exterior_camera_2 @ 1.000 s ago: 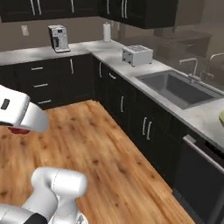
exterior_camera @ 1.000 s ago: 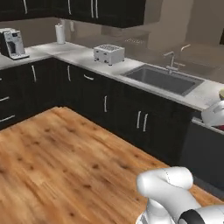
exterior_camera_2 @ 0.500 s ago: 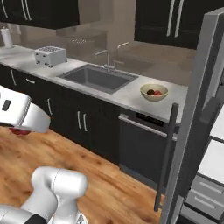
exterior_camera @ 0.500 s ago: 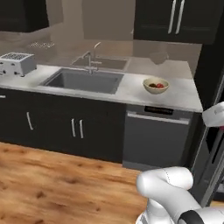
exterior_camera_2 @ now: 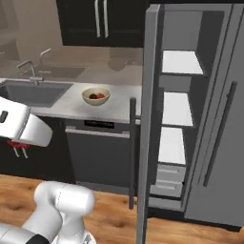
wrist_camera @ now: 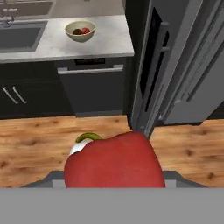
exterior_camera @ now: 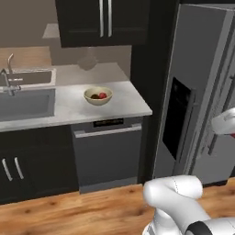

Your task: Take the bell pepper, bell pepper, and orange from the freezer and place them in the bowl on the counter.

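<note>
One bell pepper (wrist_camera: 114,159) clamped in hand (wrist_camera: 114,183), w/ bowl (wrist_camera: 80,30) on counter (wrist_camera: 107,41) well apart; loose grip could drop it en route.

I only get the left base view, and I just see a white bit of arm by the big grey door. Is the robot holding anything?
Observer: Yes. The hand view shows a red bell pepper with a green stem, held in the gripper.
Operator: Is the freezer open? I only see the outside of the door.
Observer: It is open. In the right base view the freezer door stands swung out toward the counter, and white shelves show inside.
Operator: What's under the shelves?
Observer: Pale drawers, low in the freezer.
</note>
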